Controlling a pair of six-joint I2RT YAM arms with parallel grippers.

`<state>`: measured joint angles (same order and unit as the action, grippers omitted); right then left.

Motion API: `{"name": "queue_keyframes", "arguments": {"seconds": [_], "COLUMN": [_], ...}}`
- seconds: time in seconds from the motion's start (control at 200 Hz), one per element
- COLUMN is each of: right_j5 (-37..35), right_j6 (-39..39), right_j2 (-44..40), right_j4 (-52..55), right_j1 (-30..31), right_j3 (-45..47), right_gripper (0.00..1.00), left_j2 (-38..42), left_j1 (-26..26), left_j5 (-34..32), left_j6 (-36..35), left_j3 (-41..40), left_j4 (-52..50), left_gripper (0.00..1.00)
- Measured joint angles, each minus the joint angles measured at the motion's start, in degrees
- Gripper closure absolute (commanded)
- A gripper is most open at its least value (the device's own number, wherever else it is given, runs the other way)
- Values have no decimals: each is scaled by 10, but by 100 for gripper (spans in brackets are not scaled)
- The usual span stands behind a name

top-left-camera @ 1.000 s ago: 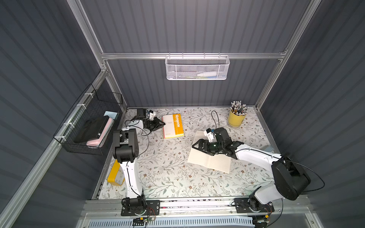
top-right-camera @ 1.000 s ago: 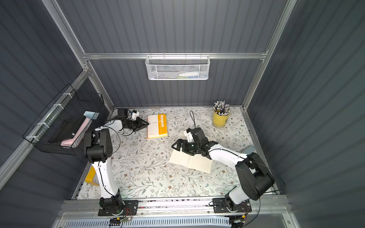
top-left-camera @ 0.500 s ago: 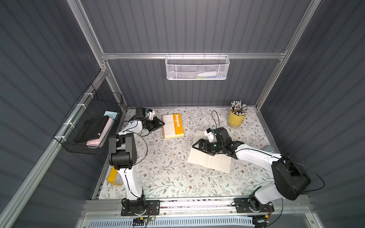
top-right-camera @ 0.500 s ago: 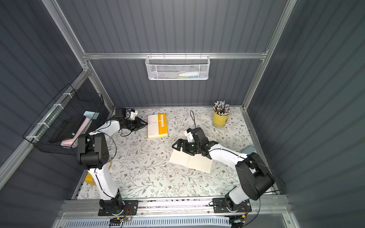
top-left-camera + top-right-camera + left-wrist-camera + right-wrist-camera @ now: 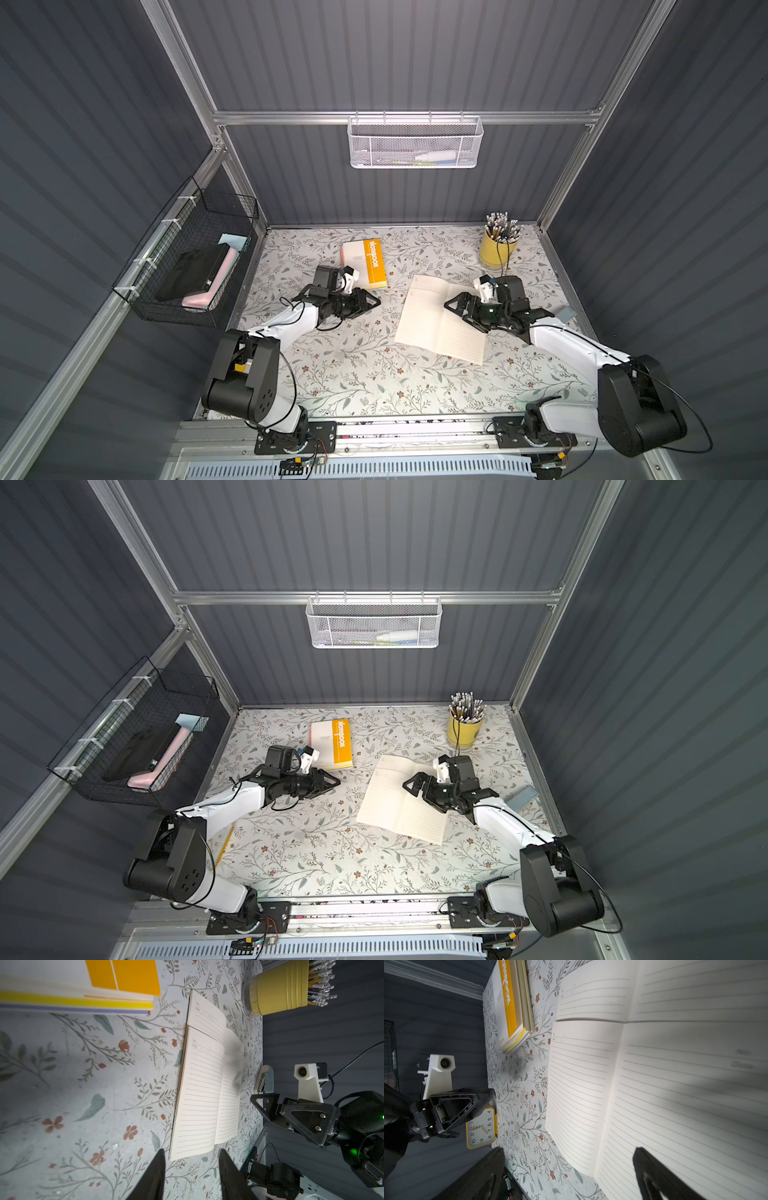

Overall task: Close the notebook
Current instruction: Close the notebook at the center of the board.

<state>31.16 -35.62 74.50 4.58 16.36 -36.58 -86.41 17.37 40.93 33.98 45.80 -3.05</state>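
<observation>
- Notebook (image 5: pixel 432 324), cream lined pages, thin soft cover: lies open, pages facing up, on the right-centre part of the floral-print tabletop (image 5: pixel 332 365); not yet closed.
- Right gripper (image 5: pixel 462 315), black, two-fingered: sits over the far right-hand page of the notebook; jaws spread wide, with nothing between them. Whether it touches the paper cannot be told.
- Left gripper (image 5: pixel 372 302), black, two-fingered: low over bare tabletop to the left of the notebook and apart from it, pointing toward it. The left wrist view shows the fingers (image 5: pixel 158 1169) parted, gripping nothing.
- Stack of closed notebooks (image 5: pixel 365 266), top cover white and orange: at the back of the table, just beyond the left gripper.
- Yellow cup of pencils (image 5: pixel 496 251): back right corner, near the open notebook's far edge.
- Yellow square alarm clock (image 5: pixel 480 1130), white dial: seen past the left gripper in the right wrist view.
</observation>
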Motion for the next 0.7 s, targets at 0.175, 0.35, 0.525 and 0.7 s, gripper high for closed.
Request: {"name": "queue_keyframes", "arguments": {"seconds": [0.175, 0.35, 0.525, 0.7], "right_j5": [-6, -10, -17, -32], "right_j6": [10, 14, 23, 33], "right_j2": [1, 4, 6, 7], "right_j4": [14, 25, 30, 42], "right_j1": [-28, -49, -56, -57], "right_j3": [28, 53, 54, 54], "right_gripper": [1, 1, 1, 1], "left_j2": [7, 6, -13, -45], "left_j1": [43, 57, 71, 82], "left_j5": [-9, -16, -21, -35], "left_j6": [11, 27, 35, 40], "left_j3": [-47, -73, -73, -69], "left_j4": [32, 61, 93, 102], "left_gripper": [55, 54, 53, 53]}}
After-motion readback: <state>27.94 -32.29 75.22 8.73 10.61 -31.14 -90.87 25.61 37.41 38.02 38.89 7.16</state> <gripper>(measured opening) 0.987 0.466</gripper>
